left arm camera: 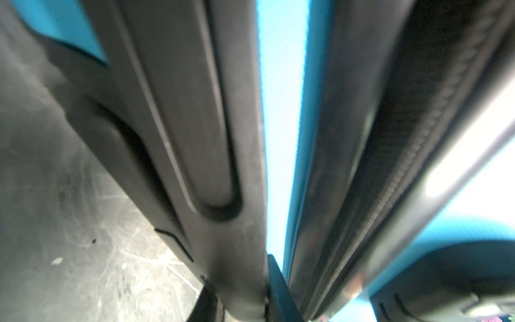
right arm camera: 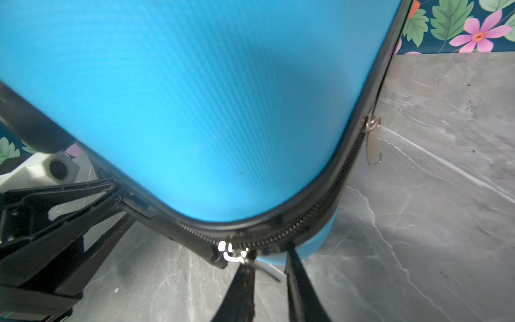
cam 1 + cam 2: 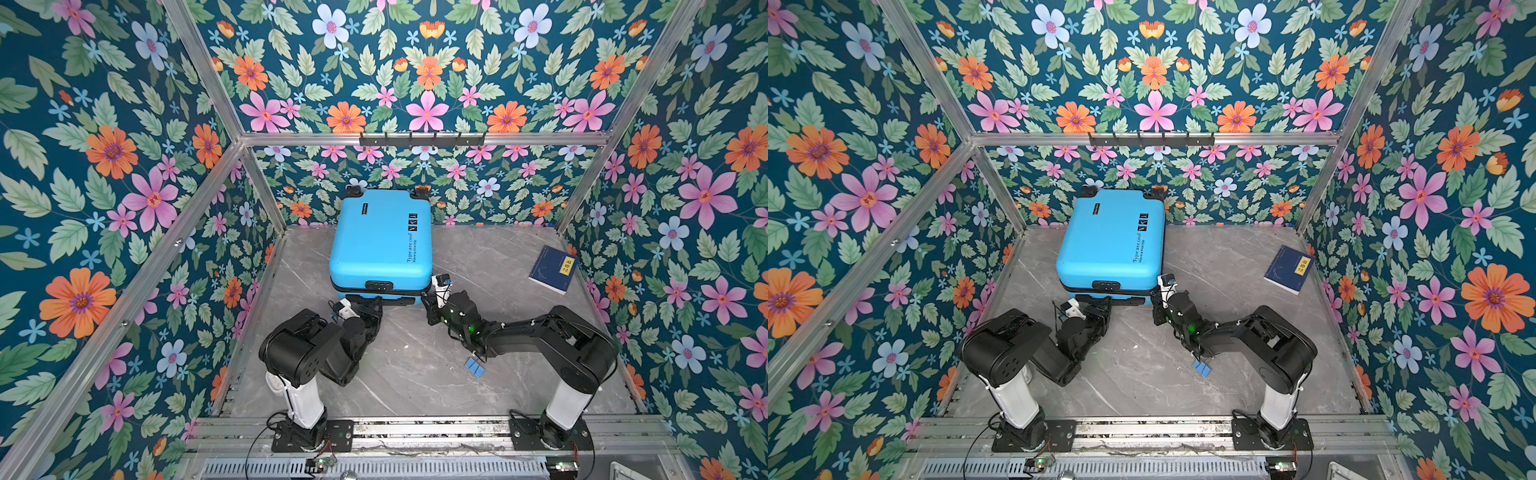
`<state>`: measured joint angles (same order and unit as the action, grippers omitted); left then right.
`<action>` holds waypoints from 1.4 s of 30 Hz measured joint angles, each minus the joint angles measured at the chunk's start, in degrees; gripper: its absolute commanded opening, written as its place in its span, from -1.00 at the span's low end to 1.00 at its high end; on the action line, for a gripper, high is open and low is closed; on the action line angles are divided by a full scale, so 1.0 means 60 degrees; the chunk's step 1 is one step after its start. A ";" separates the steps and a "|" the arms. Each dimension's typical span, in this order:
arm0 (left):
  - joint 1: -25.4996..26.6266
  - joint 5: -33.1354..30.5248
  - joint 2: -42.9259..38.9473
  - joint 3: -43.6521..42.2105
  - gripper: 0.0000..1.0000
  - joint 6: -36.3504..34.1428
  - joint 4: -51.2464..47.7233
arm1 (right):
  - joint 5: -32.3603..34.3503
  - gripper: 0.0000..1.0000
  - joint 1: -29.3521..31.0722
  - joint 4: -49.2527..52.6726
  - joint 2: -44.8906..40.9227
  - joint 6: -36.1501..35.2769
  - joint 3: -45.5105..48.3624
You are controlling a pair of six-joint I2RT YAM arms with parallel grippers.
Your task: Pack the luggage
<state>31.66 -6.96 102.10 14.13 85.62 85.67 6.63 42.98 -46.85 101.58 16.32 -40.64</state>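
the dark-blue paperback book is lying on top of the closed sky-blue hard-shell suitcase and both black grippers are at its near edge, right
Not the book. Both top views show the dark-blue paperback book lying on the grey marble tabletop, to the right of the closed sky-blue hard-shell suitcase and apart from it. The left gripper and right gripper are indeed at its near edge.

"Type are cool" on luggage (image 3: 380, 237)

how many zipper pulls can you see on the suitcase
2. One zipper pull hangs along the suitcase side edge. The other sits at the rounded corner, beside the right gripper. More may be hidden along the zipper.
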 measured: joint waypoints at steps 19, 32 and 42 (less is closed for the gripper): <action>0.0033 0.0244 -0.0240 -0.0459 -1.00 0.0208 0.0200 | -0.0441 -1.00 0.0015 0.0492 -0.0576 -0.0324 0.0259; -0.0033 0.0302 -0.0495 -0.1206 -1.00 0.0419 0.0204 | -0.0510 -1.00 -0.0284 0.0565 -0.0648 -0.0280 0.0579; -0.0095 0.0452 -0.0692 -0.1577 -1.00 0.0488 0.0437 | -0.0743 -1.00 -0.0619 0.1067 -0.0637 -0.0321 0.0102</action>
<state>31.09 -4.25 97.95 4.67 88.55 88.29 2.17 39.27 -40.45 97.76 14.39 -40.03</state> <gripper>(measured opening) 0.213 0.051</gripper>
